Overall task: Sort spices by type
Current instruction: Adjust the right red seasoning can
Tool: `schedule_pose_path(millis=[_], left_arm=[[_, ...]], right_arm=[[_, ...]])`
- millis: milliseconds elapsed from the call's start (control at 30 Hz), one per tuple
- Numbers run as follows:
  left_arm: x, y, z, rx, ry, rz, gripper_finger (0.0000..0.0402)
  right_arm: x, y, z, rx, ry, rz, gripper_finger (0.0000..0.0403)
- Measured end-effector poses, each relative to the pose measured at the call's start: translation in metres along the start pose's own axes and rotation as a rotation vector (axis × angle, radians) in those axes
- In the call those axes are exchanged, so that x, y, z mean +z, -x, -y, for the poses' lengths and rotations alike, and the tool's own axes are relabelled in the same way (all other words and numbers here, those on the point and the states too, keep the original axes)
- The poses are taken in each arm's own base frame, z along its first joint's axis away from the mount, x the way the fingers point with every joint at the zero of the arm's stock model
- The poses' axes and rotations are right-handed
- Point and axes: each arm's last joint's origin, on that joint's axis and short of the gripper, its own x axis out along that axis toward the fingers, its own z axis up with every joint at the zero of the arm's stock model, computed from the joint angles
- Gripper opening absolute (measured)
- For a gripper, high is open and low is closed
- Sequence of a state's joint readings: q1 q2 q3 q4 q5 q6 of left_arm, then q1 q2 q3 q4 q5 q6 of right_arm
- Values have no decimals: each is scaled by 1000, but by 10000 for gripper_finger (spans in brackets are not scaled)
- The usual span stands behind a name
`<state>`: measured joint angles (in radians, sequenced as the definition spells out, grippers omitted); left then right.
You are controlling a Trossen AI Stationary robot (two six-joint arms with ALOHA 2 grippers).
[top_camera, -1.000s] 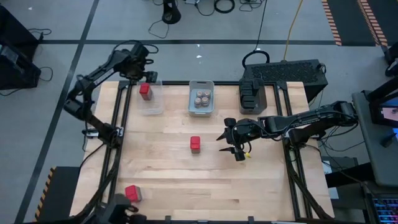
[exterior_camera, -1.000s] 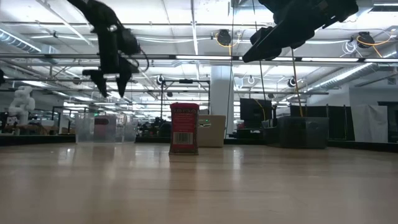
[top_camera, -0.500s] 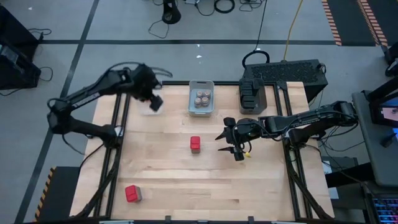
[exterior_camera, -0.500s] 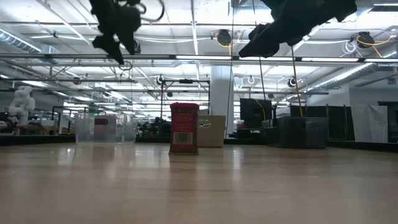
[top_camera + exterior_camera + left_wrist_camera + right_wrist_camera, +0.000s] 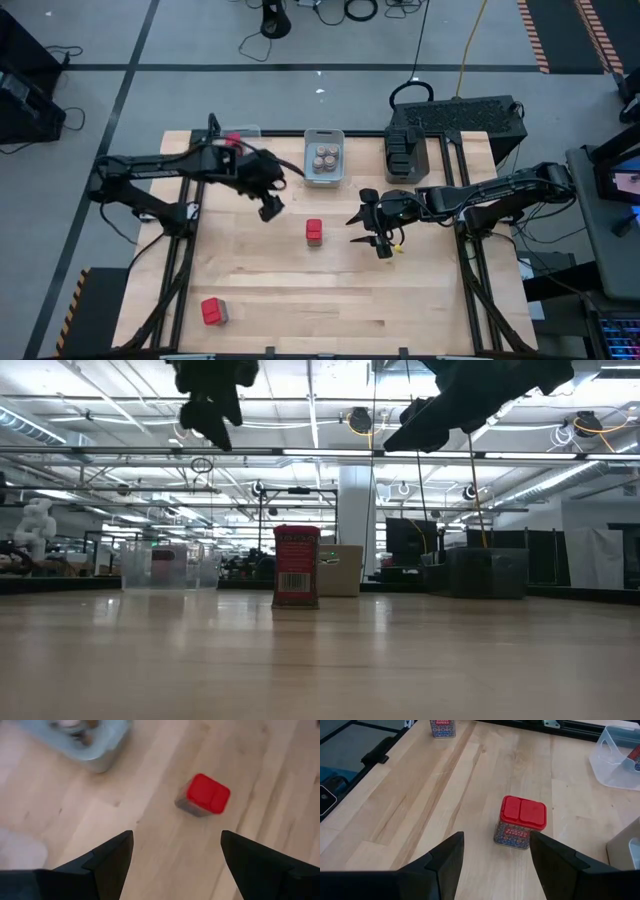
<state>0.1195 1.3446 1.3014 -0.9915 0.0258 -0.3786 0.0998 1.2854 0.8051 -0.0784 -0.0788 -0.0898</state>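
A red-lidded spice tin (image 5: 314,231) stands upright on its base at the table's middle, also shown in the low view (image 5: 296,566). My left gripper (image 5: 270,207) hovers open to its left and above it, with the tin (image 5: 204,795) ahead of the fingers. My right gripper (image 5: 360,230) hangs open just right of the same tin (image 5: 520,822). A second red tin (image 5: 213,311) sits near the near-left corner. A third red tin (image 5: 233,140) rests in the clear bin (image 5: 243,165). Round brown-topped jars (image 5: 323,157) fill the grey bin (image 5: 323,140). Dark blocks are hard to make out.
Three bins line the far edge: the clear one at left, the grey one at centre, and a dark bin (image 5: 405,155) at right. Bare wood stretches across the near half of the table. In the low view both grippers hang well above the table surface.
My left gripper has swung from above the clear bin at the far left toward the table's middle, moving right and nearer, and now hangs close to the central red tin. My right arm and all the tins have kept still.
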Motion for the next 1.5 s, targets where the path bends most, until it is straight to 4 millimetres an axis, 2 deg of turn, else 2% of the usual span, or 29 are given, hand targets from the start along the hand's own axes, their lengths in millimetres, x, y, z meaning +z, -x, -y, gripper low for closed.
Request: schedule_pose_path(millis=[200,267,467,600,667,800,1200,1500], left_arm=[[-4,-34,28,-25,-315,-91,306],[-2,-48,37,-23,-300,-85,306],[15,-86,49,-13,185,17,306],[14,-106,51,-2,512,-23,306],[14,-113,51,14,583,-37,306],[13,-119,50,42,596,-30,306],[14,-119,49,137,732,89,306],[10,-142,58,148,715,86,306]], right_arm=[[0,0,0,0,-8,0,210],[0,0,0,0,-7,0,210],[0,0,0,0,-6,0,210],[0,0,0,0,-6,0,210],[0,0,0,0,-3,-1,210],[0,0,0,0,-3,-1,210],[0,0,0,0,-3,-1,210],[0,0,0,0,-4,-2,210]])
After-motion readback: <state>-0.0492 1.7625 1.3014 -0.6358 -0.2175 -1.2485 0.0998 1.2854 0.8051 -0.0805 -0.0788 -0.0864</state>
